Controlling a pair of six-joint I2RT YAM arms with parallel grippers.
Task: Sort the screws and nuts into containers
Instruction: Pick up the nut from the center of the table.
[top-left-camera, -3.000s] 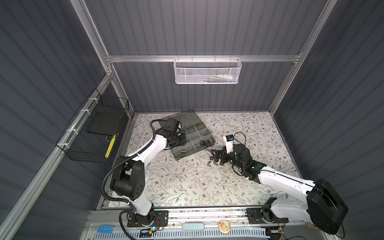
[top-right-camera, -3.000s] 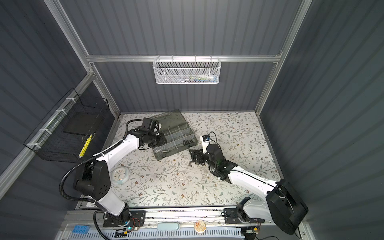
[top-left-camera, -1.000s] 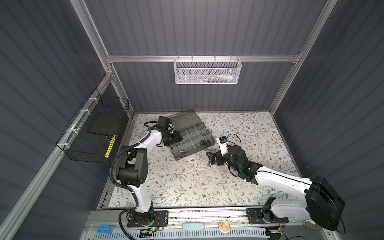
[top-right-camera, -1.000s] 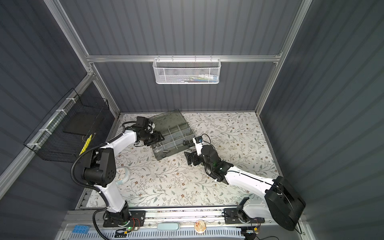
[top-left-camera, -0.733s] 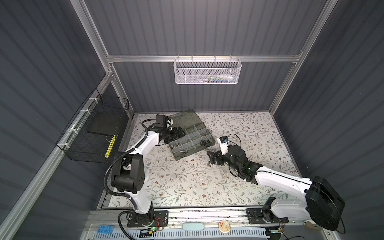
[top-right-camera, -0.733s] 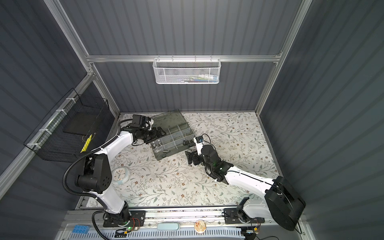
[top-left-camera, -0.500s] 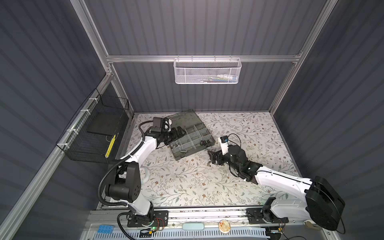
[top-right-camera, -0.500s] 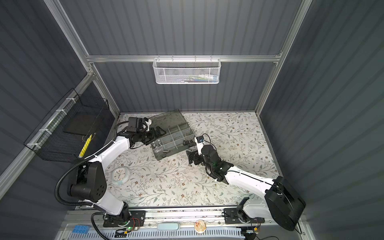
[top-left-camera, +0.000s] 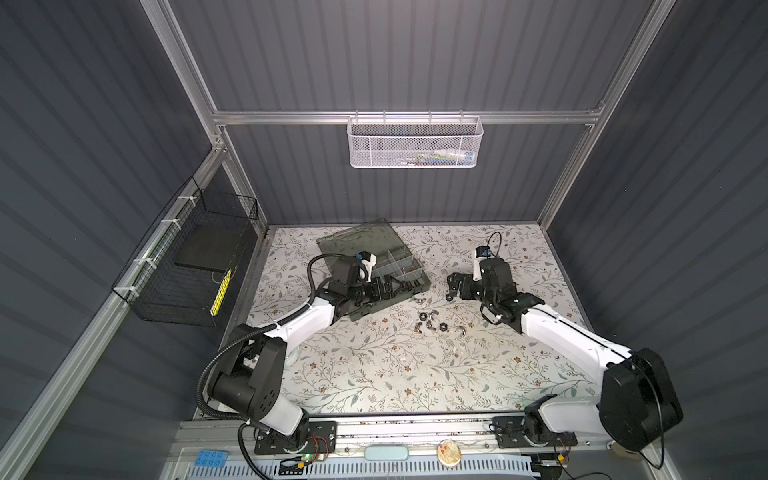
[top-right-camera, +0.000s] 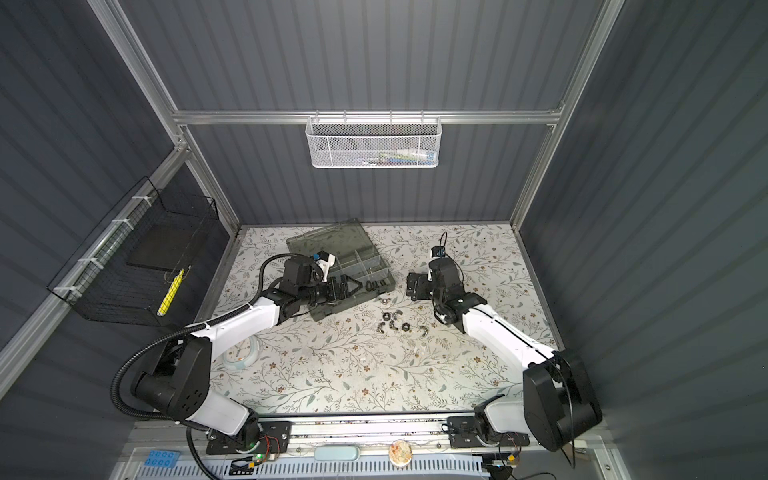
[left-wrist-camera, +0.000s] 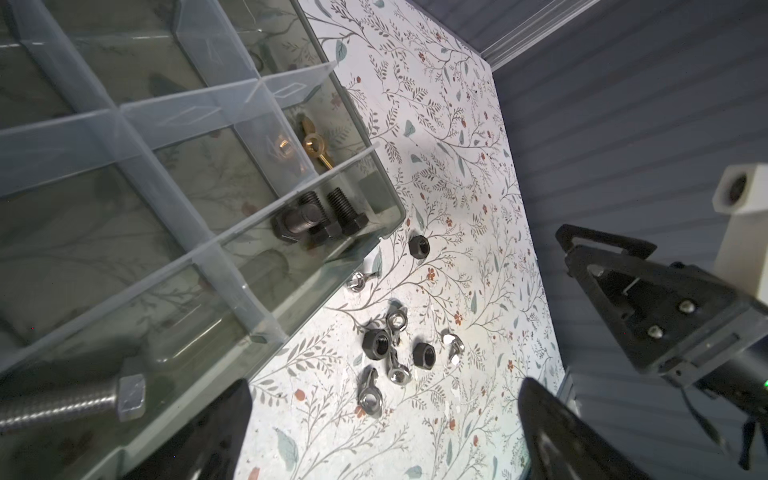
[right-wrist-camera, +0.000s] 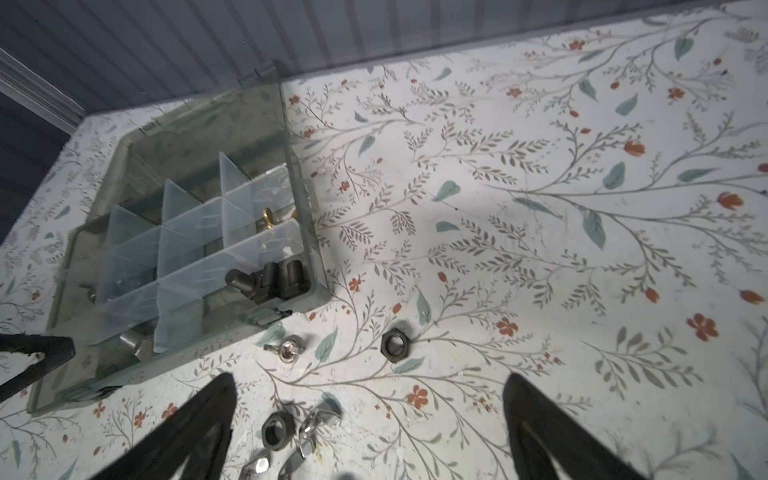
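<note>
Left wrist view: the left fingers (left-wrist-camera: 199, 432) are spread wide with nothing between them. One hangs over the front edge of the case (left-wrist-camera: 104, 249) at the lower left of the frame, where a silver screw (left-wrist-camera: 83, 405) lies in a compartment. The right fingers (right-wrist-camera: 183, 436) are also spread and empty, behind and to the right of the loose nuts (top-left-camera: 432, 326). These lie clustered on the desk (top-left-camera: 395, 382) just beside the case's front edge, at the middle of both top views. Black screws (left-wrist-camera: 316, 220) sit in the corner compartment and brass pieces (left-wrist-camera: 311, 143) in the next.

Likely trouble:
- **Arms meeting:** Both sets of fingers face each other across the cluster, so they could knock together if both reach in.
- **Packed nuts:** The clustered nuts touch, wing and hex mixed. A pinch may lift two or flick a neighbour away.
- **Low profile:** They lie flat, so fingers may scrape the desk and squeeze a nut out.
- **Wing nut by the wall:** One wing nut (right-wrist-camera: 289, 348) lies close to the case wall. A finger has little room on that side and could shove the case.
- **Thin dividers:** A dropped nut may bounce into the wrong compartment, and a low finger could catch a divider.

Room: the lower half of the desk is bare but for a clock at the left. The right side beyond the lone black nut (right-wrist-camera: 395, 343) is open too. The lid (top-left-camera: 357, 239) lies open behind the case, near the back wall. The cluster lies well away from every desk edge.
</note>
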